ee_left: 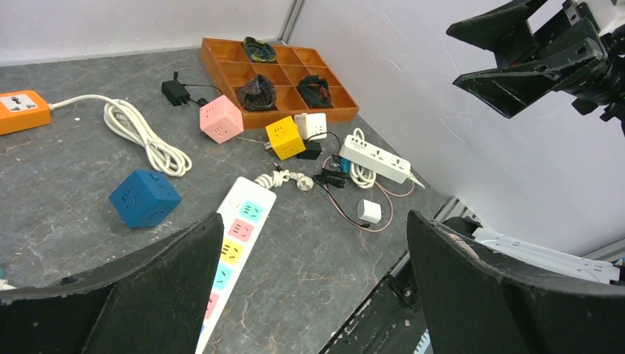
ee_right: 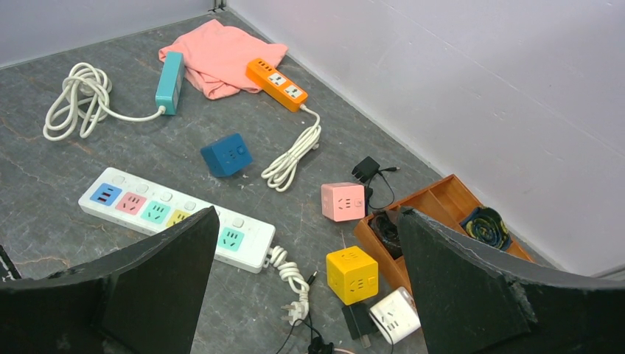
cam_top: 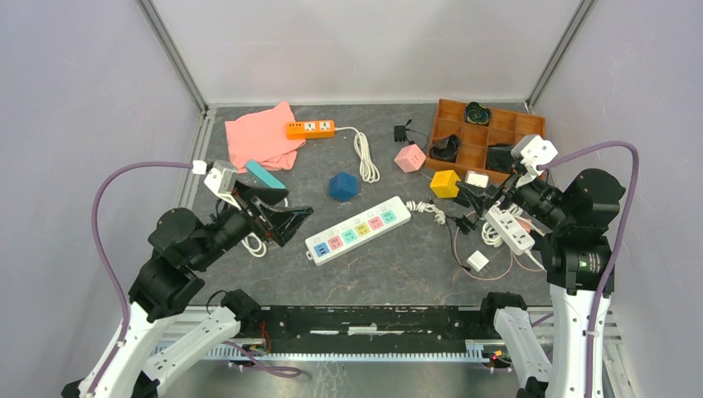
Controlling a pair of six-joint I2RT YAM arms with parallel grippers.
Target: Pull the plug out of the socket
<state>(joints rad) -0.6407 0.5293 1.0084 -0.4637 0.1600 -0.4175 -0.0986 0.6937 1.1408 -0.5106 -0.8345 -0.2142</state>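
Mid-surface [cam_top: 398, 265], between the two arms, the socket [cam_top: 358, 230] lies flat. Its long axis runs diagonally, blue-outlet end near-left, cord [cam_top: 427, 209] end far-right. Left end effector [cam_top: 292, 209] hangs just beside the blue end, fingers wide apart and empty. Right end effector [cam_top: 479, 197] sits off the cord end, likewise spread wide and holding nothing. Left arm judged the nearer. Plug: none made out in the coloured outlets from above, but the wrist views hide part of the row behind fingers, so possibly missed. Next reach probably goes from the left, down along the strip's axis.
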